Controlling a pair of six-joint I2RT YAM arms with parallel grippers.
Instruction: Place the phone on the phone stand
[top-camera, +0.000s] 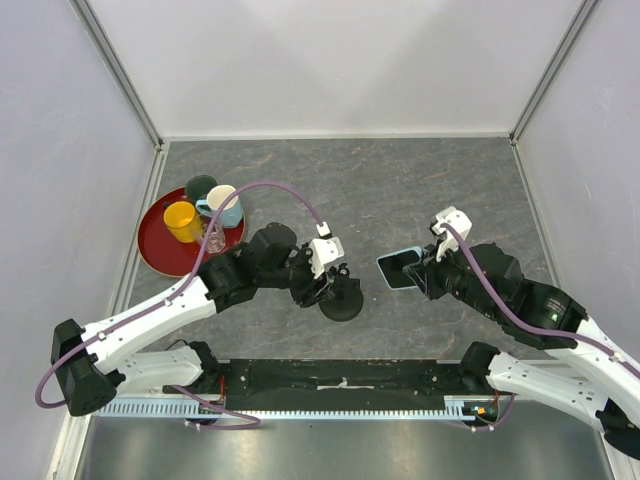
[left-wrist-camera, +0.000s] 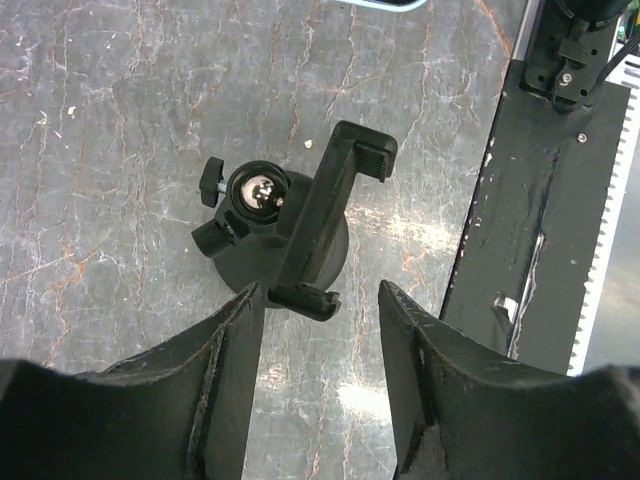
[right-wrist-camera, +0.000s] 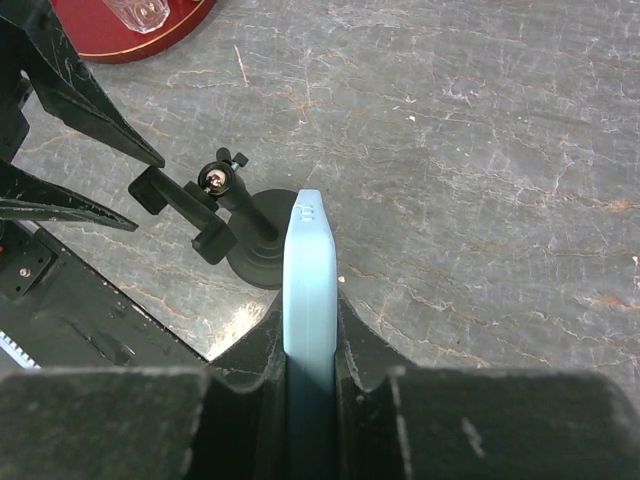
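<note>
the phone (top-camera: 398, 268) is off the table, just right of the stand (top-camera: 340, 300) in the top view. it is pinched edge-up in the right gripper (right-wrist-camera: 310, 322), whose fingers are closed on its two flat faces near one end. it looks stiff, thin and light. the glass face is probably slick and breakable, and the pale blue case should give the better grip. holding it by one end leaves the far end free to enter the stand, though it could pivot in the pads if it bumps anything.

the stand is small and black, with a round base, a long tilted cradle (left-wrist-camera: 325, 210) and a side knob (left-wrist-camera: 210, 180). it looks light enough to tip or skid if pushed. the left gripper (left-wrist-camera: 320, 292) hangs over it with its fingers spread, one on each side of the cradle's lower clamp, gripping nothing.

white walls (top-camera: 330, 60) close in three sides. the grey stone-patterned table (top-camera: 420, 190) is flat and hard. a long black mounting rail runs along the near edge, just nearer than the stand. a red tray (top-camera: 150, 250) with cups (top-camera: 222, 203) sits well to the stand's left.
</note>
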